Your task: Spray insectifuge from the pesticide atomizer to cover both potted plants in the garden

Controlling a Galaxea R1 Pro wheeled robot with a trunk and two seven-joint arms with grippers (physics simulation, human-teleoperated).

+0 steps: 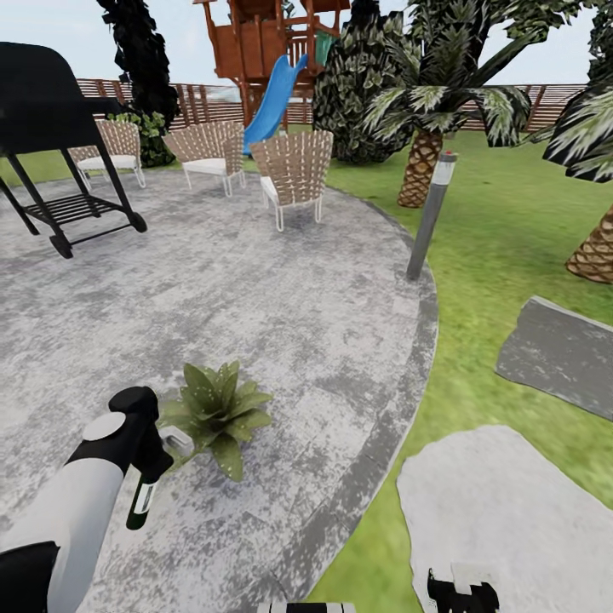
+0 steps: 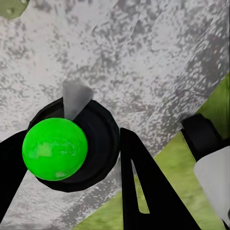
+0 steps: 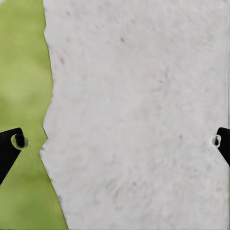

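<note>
A robot's left pincer [image 1: 146,477] grips the atomizer [image 1: 141,502], a small dark green-black bottle hanging below the wrist over the grey patio [image 1: 255,298], its pale nozzle head [image 1: 177,441] turned toward a potted plant [image 1: 220,409] just beside it. In the left wrist view the atomizer [image 2: 72,146] shows end-on between the black fingers [image 2: 143,191] as a dark round body with a bright green disc at its middle and a pale grey spout above. The plant is a low rosette of broad pointed green leaves; pale flecks dot several of them, possibly insectifuge, though the head view is too coarse to be sure. Its pot is hidden by the leaves.

The right pincer [image 1: 460,592] hangs at the lower edge of the head view over a pale stepping stone [image 1: 511,511] set in the lawn [image 1: 502,247]. In the right wrist view its fingertips [image 3: 12,143] stand wide apart with nothing between them, the stone [image 3: 139,115] and a strip of grass beneath.

Farther back on the patio stand three wicker chairs [image 1: 294,174] and a black grill [image 1: 51,128]; a grey bollard lamp [image 1: 430,217] leans at the patio's rim. Beyond them are palms [image 1: 426,128], a wooden play tower with a blue slide [image 1: 274,98] and a slat fence [image 1: 528,98]. A darker slab [image 1: 558,353] lies in the grass at right.
</note>
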